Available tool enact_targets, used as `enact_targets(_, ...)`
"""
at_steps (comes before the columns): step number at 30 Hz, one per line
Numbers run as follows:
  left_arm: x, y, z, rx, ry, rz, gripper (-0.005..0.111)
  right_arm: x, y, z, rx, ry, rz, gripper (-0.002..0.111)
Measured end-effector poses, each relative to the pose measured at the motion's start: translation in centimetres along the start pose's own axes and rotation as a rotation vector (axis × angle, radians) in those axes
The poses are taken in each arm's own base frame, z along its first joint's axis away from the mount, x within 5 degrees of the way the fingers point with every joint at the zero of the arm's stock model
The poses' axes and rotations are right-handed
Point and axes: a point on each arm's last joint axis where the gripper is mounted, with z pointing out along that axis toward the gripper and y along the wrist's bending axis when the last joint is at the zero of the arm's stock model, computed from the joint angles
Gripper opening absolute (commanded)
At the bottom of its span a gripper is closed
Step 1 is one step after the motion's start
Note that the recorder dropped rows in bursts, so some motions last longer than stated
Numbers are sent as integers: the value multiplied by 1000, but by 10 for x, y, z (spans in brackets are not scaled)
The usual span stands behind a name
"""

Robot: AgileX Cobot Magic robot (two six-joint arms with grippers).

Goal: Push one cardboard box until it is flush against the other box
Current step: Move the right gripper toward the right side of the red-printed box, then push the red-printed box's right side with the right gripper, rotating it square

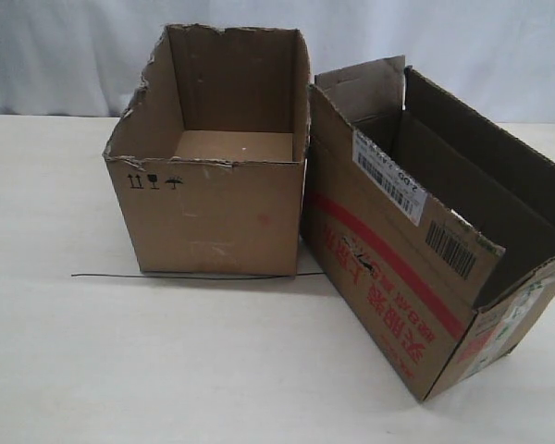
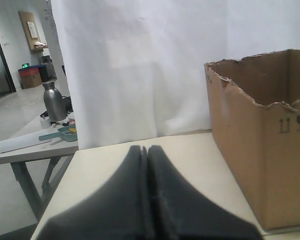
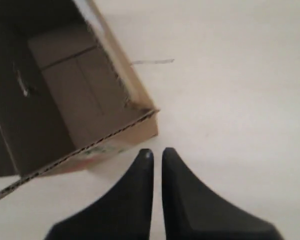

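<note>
The cardboard box (image 1: 398, 277), long, with a red stripe, red print and barcode labels, stands at the right, turned at an angle. Its far corner is close against the other box (image 1: 213, 213), a wider carton with a torn rim; a wedge-shaped gap opens between them toward the front. Neither gripper shows in the exterior view. My left gripper (image 2: 144, 148) is shut and empty, to the side of the other box (image 2: 270, 165). My right gripper (image 3: 157, 151) hovers just off a top corner of the cardboard box (image 3: 90, 115), fingers almost together with a thin slit, holding nothing.
Both cartons rest on a pale table (image 1: 166, 370) with a white curtain behind it. A thin dark strip (image 1: 166, 276) lies along the wider carton's front base. Beyond the table edge stands a side table with a metal bottle (image 2: 53, 102).
</note>
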Motion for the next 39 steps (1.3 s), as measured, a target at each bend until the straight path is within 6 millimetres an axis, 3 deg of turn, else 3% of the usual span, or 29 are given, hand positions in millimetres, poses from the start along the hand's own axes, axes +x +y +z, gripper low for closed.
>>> enact_targets(5, 0, 0, 0, 0, 0, 0, 0, 22, 15, 45, -86, 210, -86, 5)
enact_targets(12, 0, 0, 0, 0, 0, 0, 0, 60, 37, 72, -158, 359, -268, 5)
enact_targets(15, 0, 0, 0, 0, 0, 0, 0, 68, 40, 86, -167, 332, -320, 5)
enact_targets(30, 0, 0, 0, 0, 0, 0, 0, 41, 50, 137, -152, 154, -318, 5)
enact_targets(39, 0, 0, 0, 0, 0, 0, 0, 27, 56, 158, -170, 63, -256, 5)
